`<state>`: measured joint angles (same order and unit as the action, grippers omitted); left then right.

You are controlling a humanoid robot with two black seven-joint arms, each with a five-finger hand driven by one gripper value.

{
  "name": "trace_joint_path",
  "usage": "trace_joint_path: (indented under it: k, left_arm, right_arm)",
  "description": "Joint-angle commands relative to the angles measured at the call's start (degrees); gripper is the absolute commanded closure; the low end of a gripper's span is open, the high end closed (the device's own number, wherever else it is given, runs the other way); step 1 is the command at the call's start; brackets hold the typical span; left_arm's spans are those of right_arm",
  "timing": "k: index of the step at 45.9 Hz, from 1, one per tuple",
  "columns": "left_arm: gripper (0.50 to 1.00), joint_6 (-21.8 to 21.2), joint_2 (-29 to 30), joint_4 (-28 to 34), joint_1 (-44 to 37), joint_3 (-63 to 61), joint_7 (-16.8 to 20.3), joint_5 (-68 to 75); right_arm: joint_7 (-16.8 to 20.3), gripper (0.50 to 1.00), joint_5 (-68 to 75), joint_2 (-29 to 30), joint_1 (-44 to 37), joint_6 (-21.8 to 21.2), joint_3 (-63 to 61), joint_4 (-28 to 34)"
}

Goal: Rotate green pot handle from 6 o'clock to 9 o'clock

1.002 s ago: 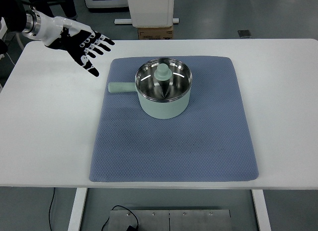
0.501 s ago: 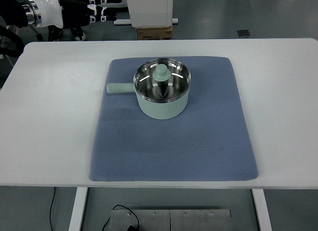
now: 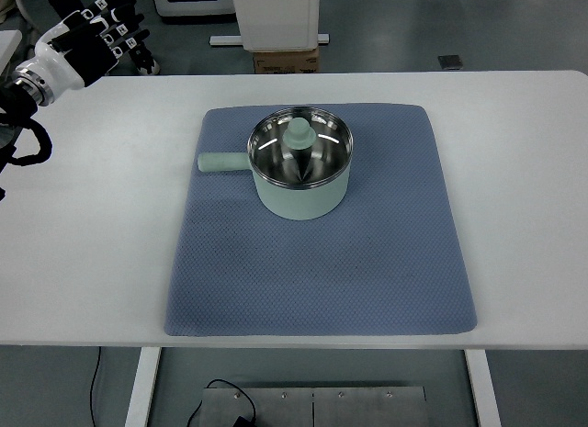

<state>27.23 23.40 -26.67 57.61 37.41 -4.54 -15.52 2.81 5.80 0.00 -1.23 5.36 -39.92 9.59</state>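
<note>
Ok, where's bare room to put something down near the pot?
The mat is bare in front of the pot and to its right. White table is free left of the mat and along the right edge. Tightest: the handle side and the far-left corner, where the left hand hangs.

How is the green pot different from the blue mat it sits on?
The green pot is round and stands tall, while the blue mat is flat and roughly square. The pot is pale green outside with a shiny metal inside; the mat is a dull, textured blue. The pot has a handle pointing toward the picture's left; the mat has nothing sticking out. Both rest on the white table.
</note>
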Motion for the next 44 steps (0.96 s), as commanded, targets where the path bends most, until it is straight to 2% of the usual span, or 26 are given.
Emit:
trace_joint_path:
  k: [1, 16, 44]
  left_arm:
    - [0.5, 0.1, -1.1, -0.1, -2.8, 2.8, 0.2, 0.0]
    - [0.5, 2.1, -1.3, -0.1, -9.4, 7.2, 3.2, -0.1]
    - [0.5, 2.0, -1.3, -0.1, -9.0, 7.4, 4.0, -0.1]
  right_arm:
    - [0.0, 0.5, 0.0, 0.0, 0.0, 0.0, 0.0, 0.0]
    - [0.0, 0.5, 0.0, 0.0, 0.0, 0.0, 0.0, 0.0]
    - [0.3, 0.5, 0.3, 0.0, -0.2, 0.0, -0.2, 0.2]
